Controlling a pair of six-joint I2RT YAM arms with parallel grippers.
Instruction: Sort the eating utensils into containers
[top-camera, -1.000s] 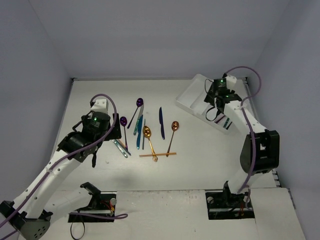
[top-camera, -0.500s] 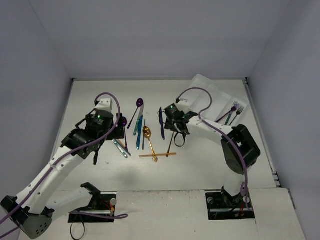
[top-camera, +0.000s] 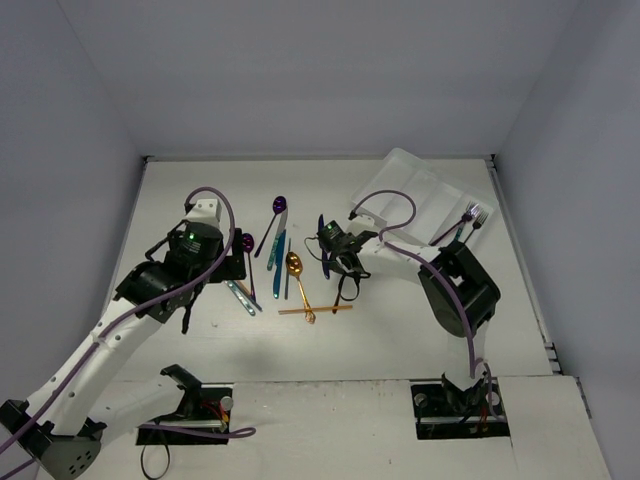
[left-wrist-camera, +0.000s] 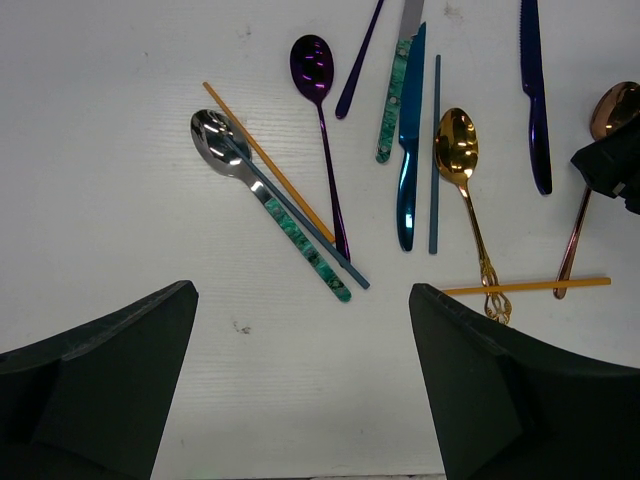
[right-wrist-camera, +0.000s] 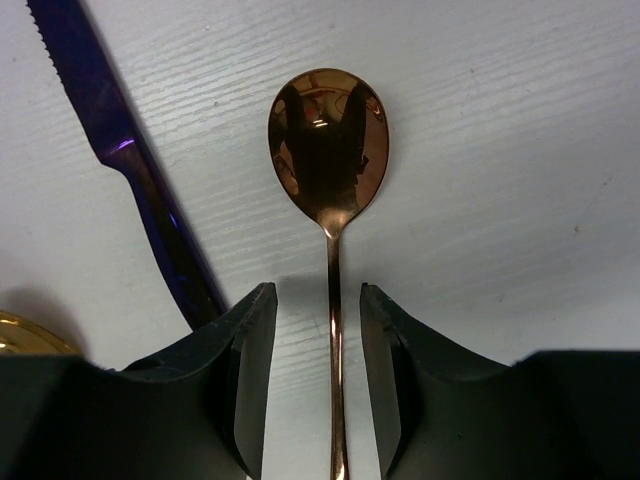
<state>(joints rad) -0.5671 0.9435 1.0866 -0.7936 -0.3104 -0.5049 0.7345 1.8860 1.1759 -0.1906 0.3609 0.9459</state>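
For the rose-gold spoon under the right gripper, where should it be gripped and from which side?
Take the rose-gold spoon by its thin handle just below the bowl, coming straight down from above. It lies flat on the table, so only the handle's narrow sides offer a pinch; the right gripper straddles it there. The blue knife lies close beside it.

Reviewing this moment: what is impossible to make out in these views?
Right wrist view: the copper spoon, its handle end cut off by the bottom edge.
Top view: its bowl, hidden under the right gripper.
Top view: forks in the tray, too small to count.
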